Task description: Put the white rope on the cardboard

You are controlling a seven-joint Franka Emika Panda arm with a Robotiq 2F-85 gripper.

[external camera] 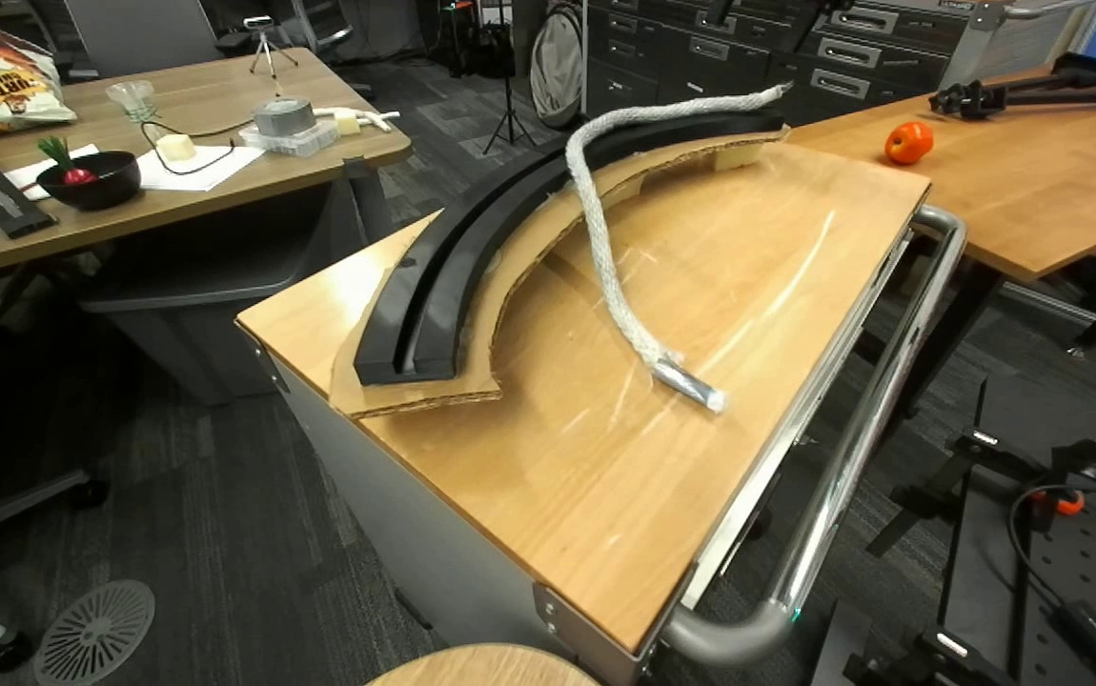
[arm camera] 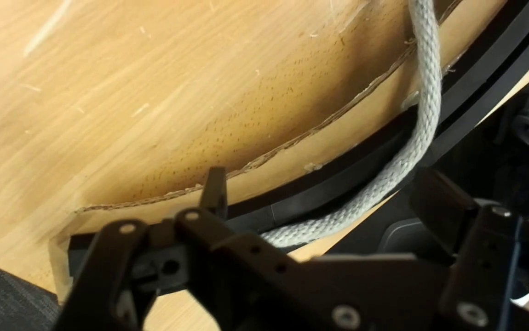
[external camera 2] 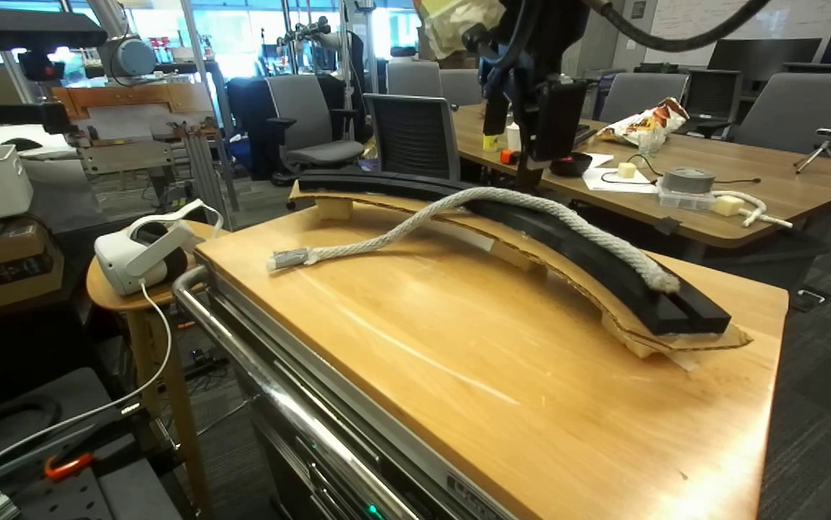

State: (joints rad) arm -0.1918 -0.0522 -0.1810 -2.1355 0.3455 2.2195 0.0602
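- carpeted floor (external camera: 195, 514) surrounds a wooden counter (external camera: 558, 476).
- white rope (external camera: 603, 257), in an exterior view: middle crossing the arched cardboard (external camera: 502, 276), frayed end (external camera: 779, 93) over its black top toward 1 o'clock, taped end (external camera: 689, 383) on bare counter toward 4 o'clock.
- likely light, soft, floppy, hardly slippery or fragile; best pinched near its stiffer-looking taped end.
- end effector (arm camera: 322, 181): fingers (arm camera: 215, 189) spread, pinching nothing.
- wrist view misses both rope ends; an exterior view shows them, plus a white headset (external camera 2: 125, 261) at 9 o'clock.
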